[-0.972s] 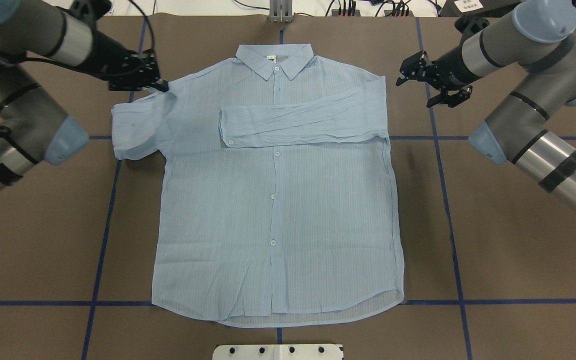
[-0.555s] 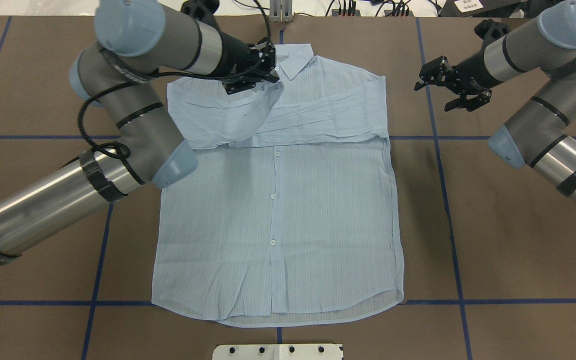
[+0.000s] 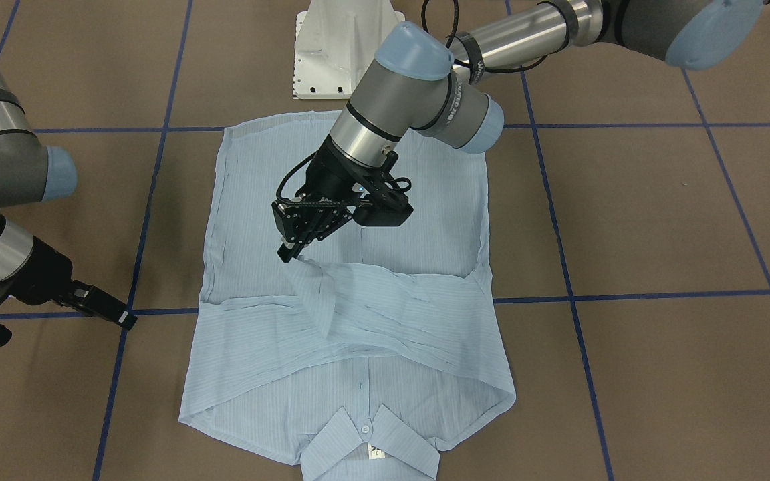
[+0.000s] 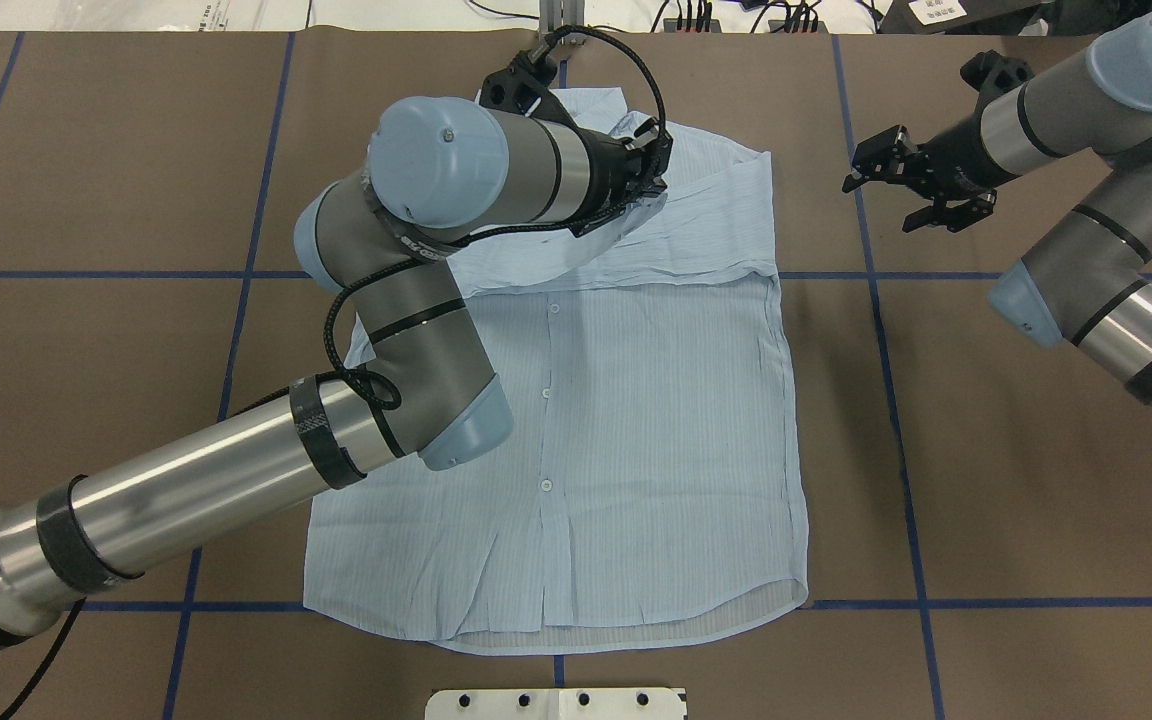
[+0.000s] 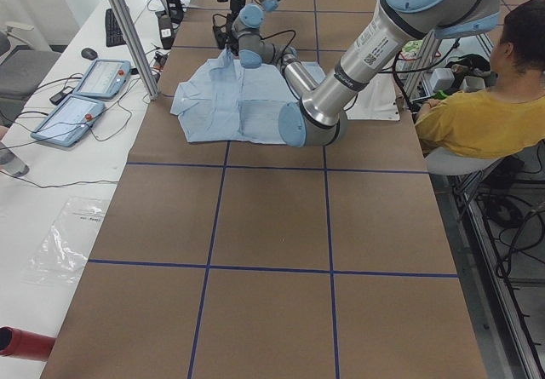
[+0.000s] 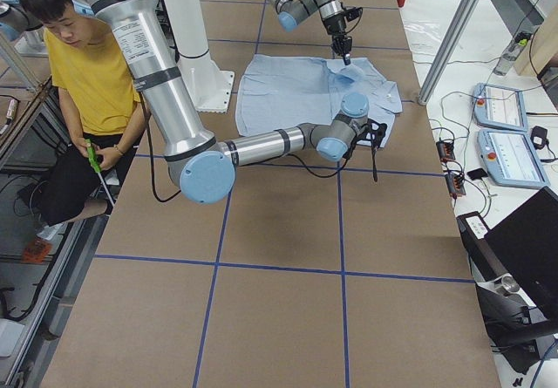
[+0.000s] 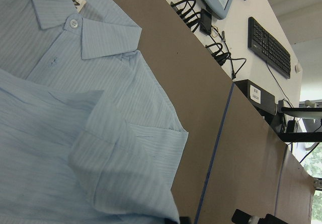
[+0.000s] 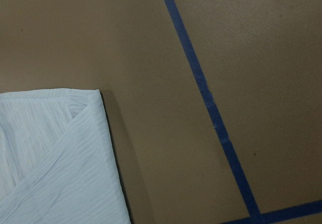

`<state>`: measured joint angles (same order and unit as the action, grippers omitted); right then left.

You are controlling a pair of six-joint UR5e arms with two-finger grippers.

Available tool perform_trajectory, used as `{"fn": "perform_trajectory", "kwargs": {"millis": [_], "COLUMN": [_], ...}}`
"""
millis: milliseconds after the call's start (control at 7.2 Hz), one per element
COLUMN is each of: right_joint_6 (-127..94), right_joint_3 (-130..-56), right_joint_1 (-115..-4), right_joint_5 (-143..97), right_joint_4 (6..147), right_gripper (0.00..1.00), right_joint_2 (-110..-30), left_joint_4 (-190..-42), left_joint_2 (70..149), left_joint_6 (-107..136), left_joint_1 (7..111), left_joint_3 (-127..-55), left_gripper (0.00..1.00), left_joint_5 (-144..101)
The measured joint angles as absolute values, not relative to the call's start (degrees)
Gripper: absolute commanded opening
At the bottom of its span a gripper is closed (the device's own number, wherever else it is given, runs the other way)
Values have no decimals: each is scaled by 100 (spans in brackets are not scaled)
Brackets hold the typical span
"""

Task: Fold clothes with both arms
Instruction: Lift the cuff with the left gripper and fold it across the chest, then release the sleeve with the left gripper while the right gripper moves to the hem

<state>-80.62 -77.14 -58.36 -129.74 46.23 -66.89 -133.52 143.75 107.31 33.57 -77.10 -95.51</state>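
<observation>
The light blue striped shirt (image 4: 636,420) lies flat and buttoned on the brown table, collar (image 3: 371,444) at the far side from the robot. Its right sleeve (image 4: 706,240) is folded across the chest. My left arm reaches over the shirt; the left gripper (image 3: 290,252) is shut on the end of the left sleeve (image 3: 315,294), holding it just above the chest, over the other sleeve. The right gripper (image 4: 884,195) hangs open and empty beyond the shirt's right shoulder, apart from the cloth. The right wrist view shows only a folded shirt edge (image 8: 50,158).
Blue tape lines (image 4: 896,400) grid the table. The white pedestal base (image 3: 335,53) stands at the hem side. A seated person in yellow (image 6: 87,74) is beside the robot. Teach pendants (image 6: 506,118) and cables lie on the white bench past the collar end.
The left arm has swung from the table's left across the chest, carrying the left sleeve over to the right of the collar. The right gripper drew slightly further right, still open.
</observation>
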Motion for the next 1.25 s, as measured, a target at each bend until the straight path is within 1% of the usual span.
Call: {"fn": "perform_trajectory", "kwargs": {"millis": [139, 555, 694, 833, 1111, 1249], "right_joint_6": [-8060, -8116, -8193, -8430, -9576, -10250], "right_joint_3": [-7713, -7746, -7807, -7991, -8788, -9282], "right_joint_1": [-5835, -5794, -5726, -5543, -4682, -4084], "right_joint_5": [-12973, -12965, -12939, -12778, -11954, -11458], "right_joint_4": [4623, 4623, 4623, 4627, 4704, 4857], "right_gripper": [100, 100, 100, 100, 100, 99], "right_joint_2": [-6704, -6710, -6701, -6697, -6764, -6909], "left_joint_4": [-13349, -13340, -13280, -13085, -12601, -12513], "left_joint_2": [14437, 14528, 14447, 14208, 13340, 12855], "left_joint_6": [10726, 10705, 10705, 10700, 10452, 10041], "left_joint_1": [3227, 2886, 2855, 2844, 2844, 2869], "left_joint_3": [-7707, -7774, -7969, -8395, -9607, -10083], "left_gripper": [98, 98, 96, 95, 94, 94], "left_joint_5": [-9384, -8884, -8867, -8873, -9008, -9159]}}
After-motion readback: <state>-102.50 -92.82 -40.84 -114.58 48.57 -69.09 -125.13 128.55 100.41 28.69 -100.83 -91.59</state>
